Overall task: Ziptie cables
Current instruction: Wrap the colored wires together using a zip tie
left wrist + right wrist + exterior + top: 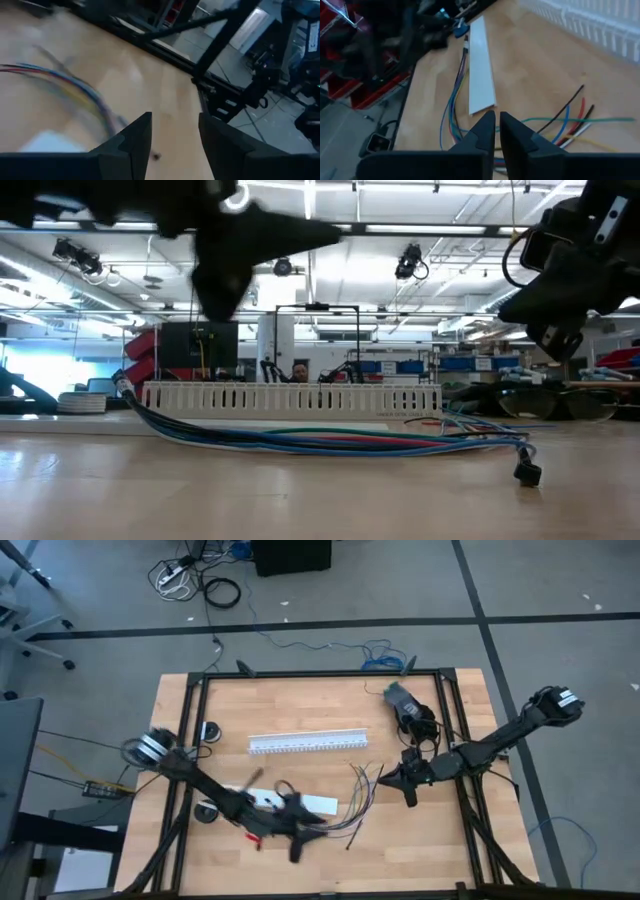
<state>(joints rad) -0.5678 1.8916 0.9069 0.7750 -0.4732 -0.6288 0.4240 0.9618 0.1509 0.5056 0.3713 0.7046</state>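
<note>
The cables (pixel 345 808) are thin coloured wires lying loose on the wooden table, their free ends (pixel 575 117) fanned out toward the right. I cannot make out the ziptie. My left gripper (pixel 175 122) hovers open over the table's near middle (pixel 297 838), at the bundle's left part, with the cables (pixel 75 85) beside its fingers and nothing between them. My right gripper (pixel 497 120) is shut to a narrow slit and empty. It hangs above the table right of the cables' free ends (pixel 388 780), pointing toward the table's left.
A white slotted channel (pixel 308 743) lies across the table's middle, behind the cables. A flat white strip (pixel 481 75) lies beside the bundle. A grey device (pixel 400 698) sits at the back right. Black frame rails (pixel 195 740) border the table.
</note>
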